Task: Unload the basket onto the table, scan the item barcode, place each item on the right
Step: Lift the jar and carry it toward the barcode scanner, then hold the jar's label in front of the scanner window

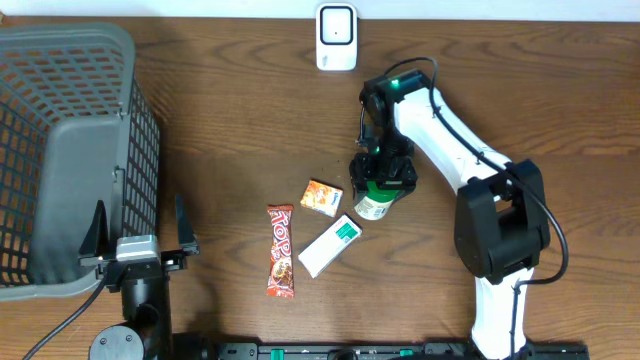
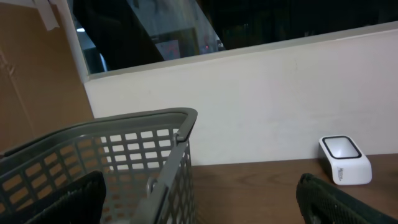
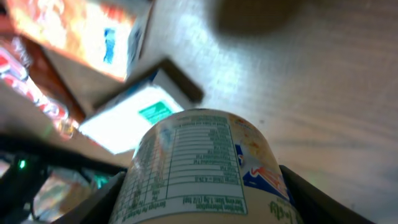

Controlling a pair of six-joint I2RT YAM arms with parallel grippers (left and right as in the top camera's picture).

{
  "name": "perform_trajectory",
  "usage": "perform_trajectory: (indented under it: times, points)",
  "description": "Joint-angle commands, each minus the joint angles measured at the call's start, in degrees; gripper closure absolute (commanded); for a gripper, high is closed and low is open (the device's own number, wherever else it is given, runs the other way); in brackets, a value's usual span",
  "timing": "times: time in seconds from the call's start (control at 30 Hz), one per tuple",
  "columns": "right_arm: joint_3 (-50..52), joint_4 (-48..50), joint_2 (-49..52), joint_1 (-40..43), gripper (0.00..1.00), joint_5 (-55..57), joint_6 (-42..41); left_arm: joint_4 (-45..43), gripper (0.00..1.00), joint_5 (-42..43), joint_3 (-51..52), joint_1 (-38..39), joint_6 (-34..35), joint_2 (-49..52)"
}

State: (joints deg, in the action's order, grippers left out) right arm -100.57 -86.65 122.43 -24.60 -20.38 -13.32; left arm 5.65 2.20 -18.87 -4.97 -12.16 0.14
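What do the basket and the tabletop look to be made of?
Basket: grey moulded plastic, matte, judging by its uniform lattice walls and thick rim. Tabletop: wood or wood-look laminate, dark brown with visible grain; which is unclear.

Left: basket point(image 1: 75, 190) wall blocks.
Centre: 3 items crowded – candy bar point(image 1: 281, 250), orange packet point(image 1: 322, 197), white box point(image 1: 330, 244); cup point(image 1: 374, 207) in right gripper point(image 1: 383, 185) just beside.
Back edge: scanner point(image 1: 336, 37) stands alone.
Basket to items: bare table point(image 1: 230, 110), passable.
Right: right arm point(image 1: 450, 140) crosses diagonally.
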Motion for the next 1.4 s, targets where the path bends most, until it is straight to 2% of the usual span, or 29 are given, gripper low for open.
perform_trajectory:
  times: [0.0, 0.2, 0.37, 0.97, 1.17, 1.27, 1.37]
  points:
    - [-2.08, -3.82, 0.02, 0.2, 0.51, -4.94, 4.63, 12.31, 0.04, -3.3, 11.21, -0.09, 11.39, 0.13]
    - [-2.1, -8.24, 0.02, 0.17, 0.53, -10.69, 6.14, 12.31, 0.04, -3.3, 11.21, -0.09, 11.39, 0.13]
    - [-2.08, -8.28, 0.02, 0.2, 0.5, -19.02, 6.12, 12.31, 0.04, -3.3, 11.21, -0.09, 11.39, 0.13]
    - [-2.08, -8.63, 0.02, 0.17, 0.49, -20.44, 6.14, 12.31, 0.04, -3.3, 11.21, -0.09, 11.39, 0.13]
    - [-2.08, 3.3, 0.02, 0.2, 0.51, -20.48, 6.12, 12.31, 0.04, -3.3, 11.21, -0.09, 11.39, 0.13]
    - [-2.08, 13.29, 0.02, 0.17, 0.59, -20.46, 6.36, 12.31, 0.04, -3.3, 11.21, -0.09, 11.39, 0.13]
    - [-2.08, 22.69, 0.02, 0.2, 0.6, -20.46, 6.36, 12.31, 0.04, -3.3, 11.21, -0.09, 11.39, 0.13]
